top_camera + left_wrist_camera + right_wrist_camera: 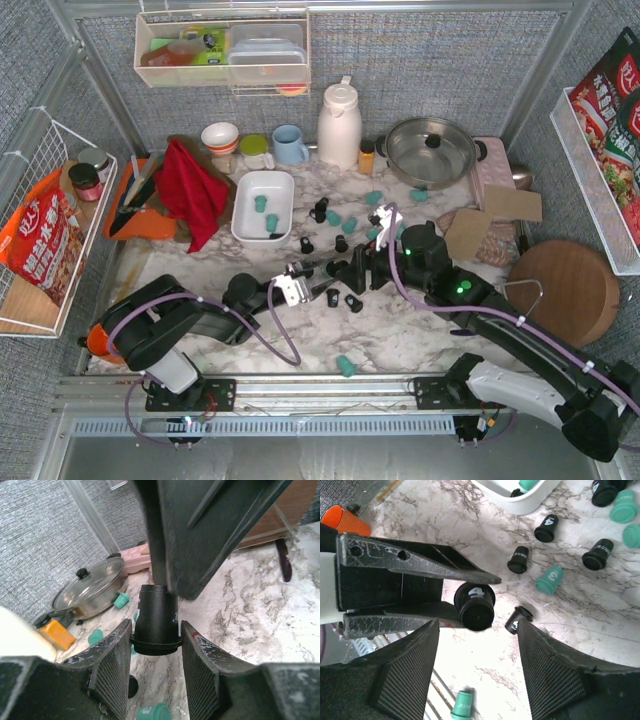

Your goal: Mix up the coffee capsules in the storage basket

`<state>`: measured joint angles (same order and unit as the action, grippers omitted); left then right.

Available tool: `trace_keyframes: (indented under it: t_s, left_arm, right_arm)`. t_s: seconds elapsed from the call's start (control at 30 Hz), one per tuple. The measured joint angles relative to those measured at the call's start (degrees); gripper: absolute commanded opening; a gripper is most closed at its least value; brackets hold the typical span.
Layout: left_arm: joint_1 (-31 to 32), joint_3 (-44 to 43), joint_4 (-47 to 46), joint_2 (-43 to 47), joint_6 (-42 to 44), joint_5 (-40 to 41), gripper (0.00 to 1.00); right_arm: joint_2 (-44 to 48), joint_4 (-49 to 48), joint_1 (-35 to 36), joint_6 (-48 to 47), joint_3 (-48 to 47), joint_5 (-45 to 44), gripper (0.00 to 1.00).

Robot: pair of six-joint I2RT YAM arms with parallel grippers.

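My left gripper (336,272) (156,630) is shut on a black coffee capsule (156,622), held by its rim above the marble table. My right gripper (362,264) (477,626) is open and faces it, jaws wide, just short of that capsule (475,605), which bears a "4". The white storage basket (245,195) (520,502) stands to the left behind them with a few teal capsules (262,204) in it. Several teal capsules (345,365) and black capsules (353,300) lie loose on the table.
A lidded steel pan (430,150), a white thermos (339,125), an orange jar (367,157) with a black lid and a blue mug (290,145) stand at the back. A red cloth (190,190) lies left of the basket. Cardboard (490,225) and a round wooden board (565,290) lie at the right.
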<state>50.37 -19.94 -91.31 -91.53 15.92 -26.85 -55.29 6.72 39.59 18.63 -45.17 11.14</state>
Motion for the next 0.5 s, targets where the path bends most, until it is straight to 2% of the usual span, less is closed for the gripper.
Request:
trace_keyframes:
  t_s: [0.27, 0.5]
  left_arm:
    - [-2.3, 1.1, 0.1, -0.1, -0.3, 11.3, 0.47]
    - [-12.0, -6.4, 12.5, 2.1, -5.1, 25.8, 0.5]
  right_arm:
    - [5.5, 5.9, -0.7, -4.5, -2.3, -5.7, 0.72]
    - [6.8, 10.6, -0.7, -7.6, -1.8, -11.3, 0.72]
